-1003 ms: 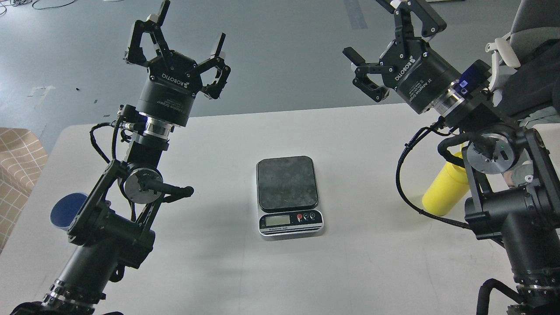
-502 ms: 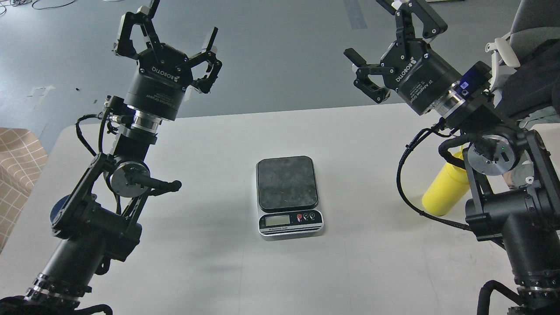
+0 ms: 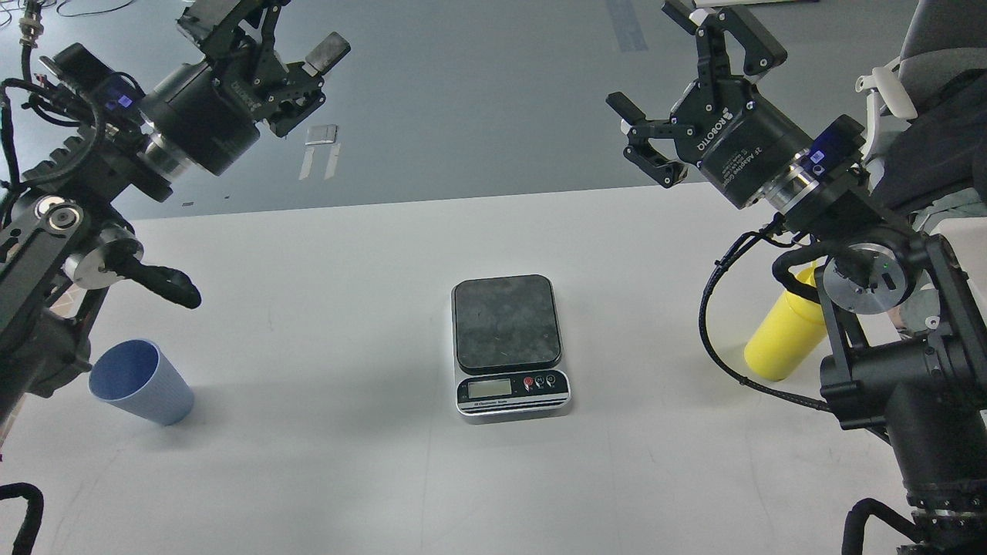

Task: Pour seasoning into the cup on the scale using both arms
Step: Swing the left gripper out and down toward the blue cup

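White bench [image 3: 347, 462] carries the scale [image 3: 510, 347] at centre, blue ribbed cup [image 3: 140, 381] far left, yellow seasoning bottle [image 3: 783, 335] right behind the arm. Both claws hang spread and empty: left claw [image 3: 266, 35], right claw [image 3: 663, 65] marked "ROBOTIQ".

A small kitchen scale [image 3: 510, 348] sits at the center of the white table. Its dark, scuffed, rounded-square platform is bare, and the silver front facing 6 o'clock carries an LCD display and small buttons, one of them red. Well apart from it, toward 8 o'clock, a dusty-blue ribbed tumbler [image 3: 141, 381] stands upright with its open mouth showing. Toward 3 o'clock stands a bright yellow squeeze bottle [image 3: 783, 336]; its top is hidden behind a black arm, and it seems to stand upright.
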{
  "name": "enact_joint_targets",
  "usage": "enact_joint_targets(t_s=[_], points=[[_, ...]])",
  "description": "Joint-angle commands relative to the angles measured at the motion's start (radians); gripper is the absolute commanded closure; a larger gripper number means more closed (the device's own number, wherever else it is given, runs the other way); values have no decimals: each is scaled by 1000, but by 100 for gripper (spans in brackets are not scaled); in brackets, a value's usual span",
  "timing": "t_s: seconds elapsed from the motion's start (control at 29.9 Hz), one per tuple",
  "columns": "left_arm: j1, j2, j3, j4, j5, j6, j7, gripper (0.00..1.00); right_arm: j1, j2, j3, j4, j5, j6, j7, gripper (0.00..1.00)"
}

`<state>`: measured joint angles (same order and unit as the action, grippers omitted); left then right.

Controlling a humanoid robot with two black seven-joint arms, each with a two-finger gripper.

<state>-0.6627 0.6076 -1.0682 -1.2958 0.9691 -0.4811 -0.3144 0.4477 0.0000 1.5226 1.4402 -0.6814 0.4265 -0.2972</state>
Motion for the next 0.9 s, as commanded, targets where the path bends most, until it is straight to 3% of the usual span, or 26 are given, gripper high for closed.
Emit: enact_joint_targets(t_s=[0.0,0.17,0.23,0.27,0.3,0.37,0.53,0.87], points=[[17,81,-3,-8,33,12,0,1,-1,0,2,0,0,0,3,0],[71,224,-7,-8,42,12,-21,1,-4,0,5,2,2,-2,3,0],[80,309,7,-7,60,10,-93,1,-6,0,7,2,0,0,3,0],[96,348,7,-5,100,15,-154,1,-6,0,7,2,2,-2,3,0],[124,383,7,-2,155,18,-174,1,-6,0,7,2,2,-2,3,0],[150,408,2,0,212,24,-174,1,-7,0,7,3,2,0,3,0],[267,550,2,6,324,148,-174,1,-9,0,5,8,2,0,3,0],[513,710,4,64,318,183,-174,1,-20,0,10,0,0,0,4,0]])
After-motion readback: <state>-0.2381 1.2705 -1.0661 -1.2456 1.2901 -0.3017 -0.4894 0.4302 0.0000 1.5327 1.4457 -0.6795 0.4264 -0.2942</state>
